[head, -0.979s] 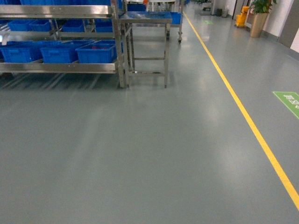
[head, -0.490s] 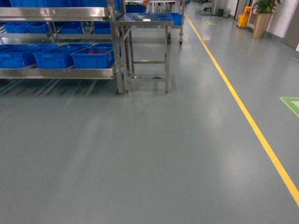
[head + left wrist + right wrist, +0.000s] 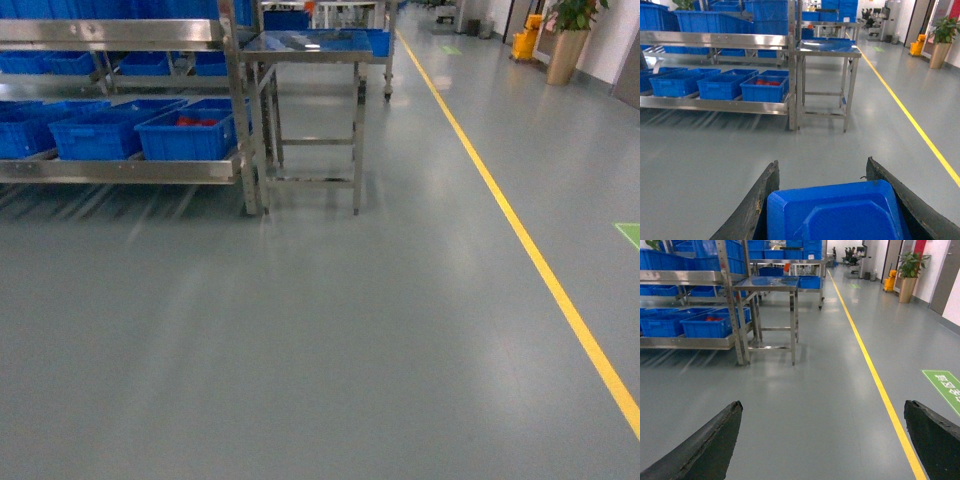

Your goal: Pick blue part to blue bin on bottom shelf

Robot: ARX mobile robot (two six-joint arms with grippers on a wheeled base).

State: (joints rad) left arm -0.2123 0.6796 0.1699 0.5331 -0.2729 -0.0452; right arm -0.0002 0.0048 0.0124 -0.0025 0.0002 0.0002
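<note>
In the left wrist view my left gripper [image 3: 822, 165] is shut on the blue part [image 3: 835, 212], whose blue boxy body fills the gap between the two dark fingers; its red cap is hidden. The right gripper [image 3: 822, 405] stands open over bare floor with nothing between its fingers. The bottom shelf [image 3: 120, 170] of the steel rack lies ahead at the left and carries several blue bins. The nearest blue bin [image 3: 190, 135] holds red-topped pieces and also shows as the blue bin [image 3: 765, 89] in the left wrist view. Neither gripper appears in the head view.
A square steel table [image 3: 310, 45] stands right beside the rack's end post. A yellow floor line [image 3: 520, 240] runs down the aisle on the right, with a green floor mark [image 3: 630, 235] and a potted plant [image 3: 565, 40] beyond it. Grey floor lies between me and the rack.
In the head view the rack and table have slid lower and a little left and look nearer. The green floor mark has shifted toward the right edge.
</note>
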